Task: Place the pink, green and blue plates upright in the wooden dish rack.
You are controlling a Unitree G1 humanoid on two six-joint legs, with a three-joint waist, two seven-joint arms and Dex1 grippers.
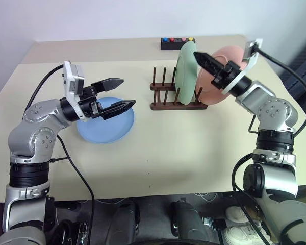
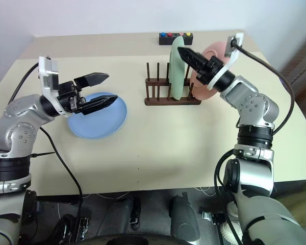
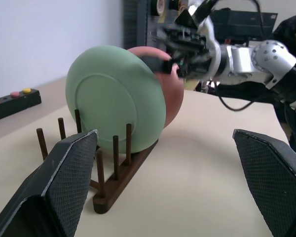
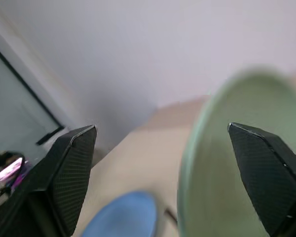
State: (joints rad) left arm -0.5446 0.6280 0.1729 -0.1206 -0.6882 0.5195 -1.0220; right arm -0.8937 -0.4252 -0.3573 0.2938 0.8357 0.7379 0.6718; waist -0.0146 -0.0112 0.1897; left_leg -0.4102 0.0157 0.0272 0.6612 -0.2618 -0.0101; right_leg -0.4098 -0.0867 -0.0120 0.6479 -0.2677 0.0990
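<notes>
Left eye view: green plate (image 1: 185,74) upright in rack (image 1: 176,104).

Matt plastic plates (image 1: 106,121); dark wooden rack (image 1: 176,104)

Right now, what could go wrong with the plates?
The open right gripper is close beside the upright pale green plastic plate; pulling away carelessly might knock it, or the salmon pink plate leaning behind it, out of the dark wooden peg rack. The light blue plate lies flat under the open left gripper, so pinching its rim might be tricky.
</notes>
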